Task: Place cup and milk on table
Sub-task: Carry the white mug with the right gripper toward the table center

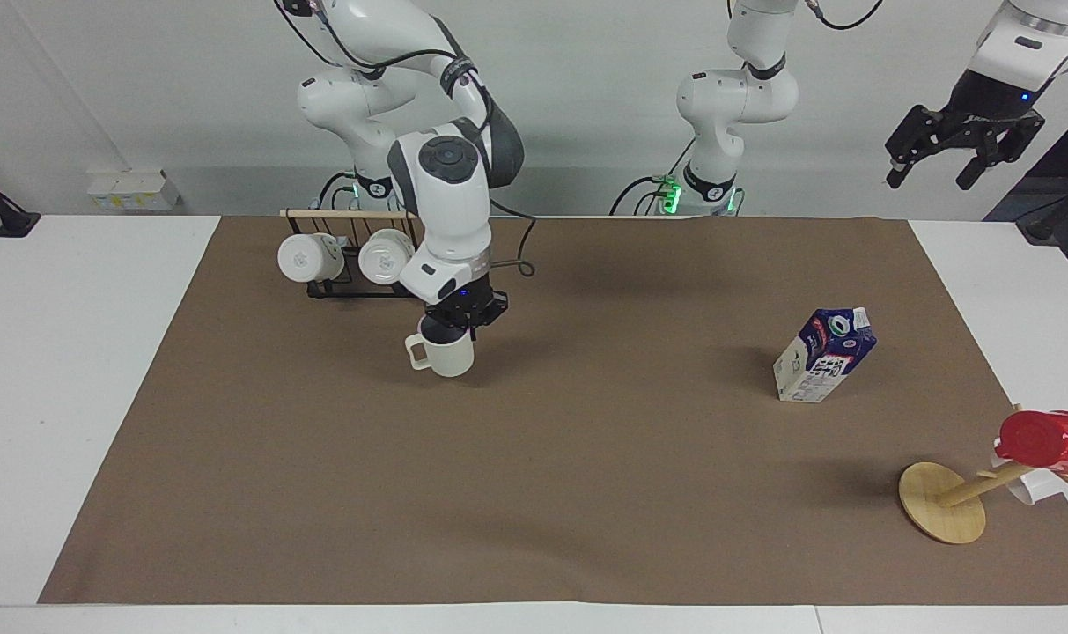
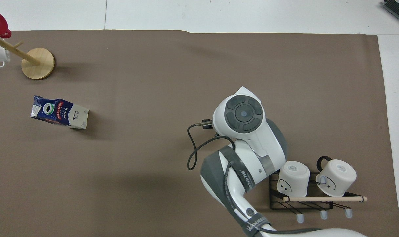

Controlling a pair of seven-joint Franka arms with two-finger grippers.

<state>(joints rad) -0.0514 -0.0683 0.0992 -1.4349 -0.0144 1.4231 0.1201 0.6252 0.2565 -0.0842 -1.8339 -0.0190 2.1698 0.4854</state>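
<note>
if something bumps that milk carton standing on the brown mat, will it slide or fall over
The milk carton would probably tip rather than slide: it is tall over a small base, and the mat looks matte, so likely grippy. Its flat sides mean it should not roll once down. How full or heavy it is cannot be told.

Right pincer (image 1: 457,322) is clamped onto the rim of the cup (image 1: 444,354), held upright just over the mat (image 1: 586,493) on the bench (image 1: 67,352). Rack (image 1: 344,260) with two mugs sits right beside it, toward the robots. Milk (image 1: 824,354) stands well off toward the left arm's end. Left pincer (image 1: 963,141) hangs up high off the bench, fingers spread.
</note>
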